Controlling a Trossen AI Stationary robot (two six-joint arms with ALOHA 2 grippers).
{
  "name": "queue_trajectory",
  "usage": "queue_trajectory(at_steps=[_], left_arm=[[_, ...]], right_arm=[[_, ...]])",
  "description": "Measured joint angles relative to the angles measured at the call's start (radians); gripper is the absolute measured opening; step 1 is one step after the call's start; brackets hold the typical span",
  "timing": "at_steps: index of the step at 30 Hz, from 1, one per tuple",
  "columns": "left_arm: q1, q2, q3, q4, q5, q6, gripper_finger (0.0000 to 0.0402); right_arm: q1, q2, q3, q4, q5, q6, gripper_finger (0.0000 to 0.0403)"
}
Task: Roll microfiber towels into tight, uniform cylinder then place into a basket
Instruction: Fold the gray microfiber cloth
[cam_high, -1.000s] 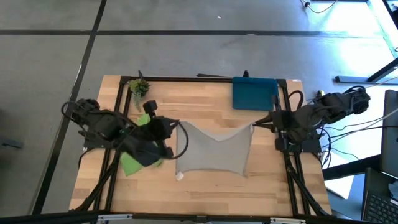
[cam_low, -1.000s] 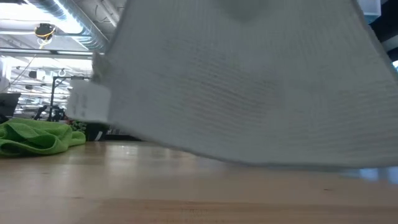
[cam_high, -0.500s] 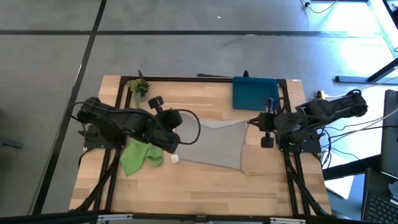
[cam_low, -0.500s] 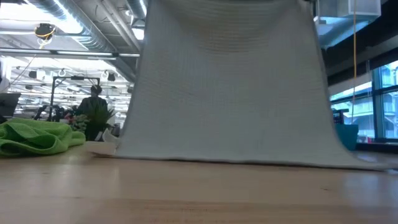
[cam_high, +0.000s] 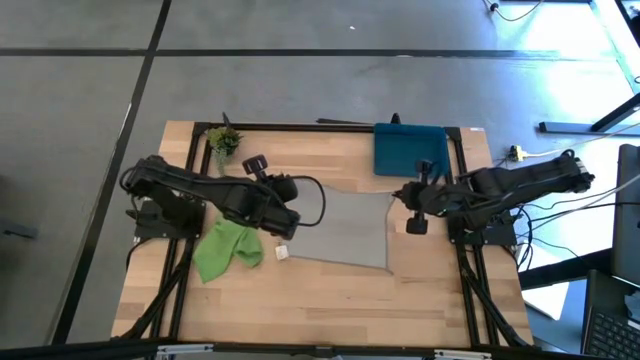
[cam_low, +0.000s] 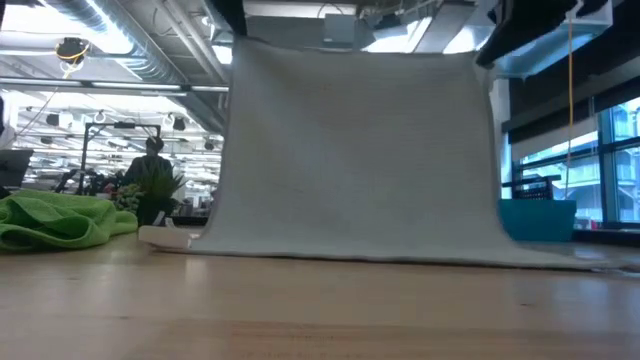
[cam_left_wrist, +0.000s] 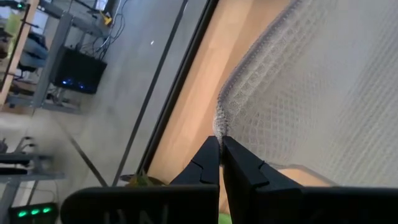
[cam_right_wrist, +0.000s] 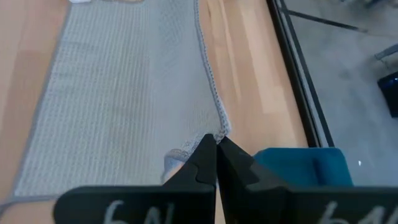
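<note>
- Looking down from the high view, the left gripper (cam_high: 287, 196) and right gripper (cam_high: 399, 193) each pinch a far corner of the grey towel (cam_high: 345, 228), which drapes down to the table (cam_high: 330, 300). The green towel (cam_high: 225, 250) lies crumpled near the left arm, and the basket (cam_high: 408, 148) sits at the far edge with nothing visible in it. Neither towel is rolled yet, so nearly all the task seems left to do.
- From the low view, the grey towel (cam_low: 358, 150) hangs like a curtain, its lower edge on the wood; only here does that drape show.
- In the left wrist view, closed fingers (cam_left_wrist: 211, 163) clamp the towel's hem.
- In the right wrist view, closed fingers (cam_right_wrist: 209, 155) grip the other corner, the basket (cam_right_wrist: 298, 168) close by.
</note>
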Motion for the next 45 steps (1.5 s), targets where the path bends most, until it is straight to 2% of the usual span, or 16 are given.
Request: queue_trajectory(at_steps=[7,12,18,27,34,38,45], left_arm=[[0.004,0.0,-0.11,0.085,0.02,-0.001,0.0],[-0.008,0.0,-0.193,0.157,0.059,0.0,0.0],[-0.025,0.0,-0.305,0.269,0.141,0.0,0.0],[-0.052,0.0,-0.474,0.472,0.26,0.0,0.0],[-0.079,0.0,-0.539,0.556,0.286,0.0,0.0],[-0.083,0.0,-0.568,0.599,0.343,0.002,0.0],[-0.083,0.0,-0.609,0.65,0.375,0.003,0.0]], right_arm=[[-0.001,0.0,-0.065,0.044,-0.04,0.0,0.0002],[-0.001,-0.001,-0.121,0.095,-0.116,0.011,0.0002],[-0.001,-0.001,-0.245,0.213,-0.222,0.056,0.0002],[-0.001,-0.001,-0.377,0.327,-0.277,0.162,0.0002],[0.001,-0.001,-0.455,0.458,-0.367,0.178,0.0002],[0.001,-0.001,-0.472,0.462,-0.369,0.193,0.0002],[0.0,-0.001,-0.473,0.463,-0.407,0.19,0.0009]])
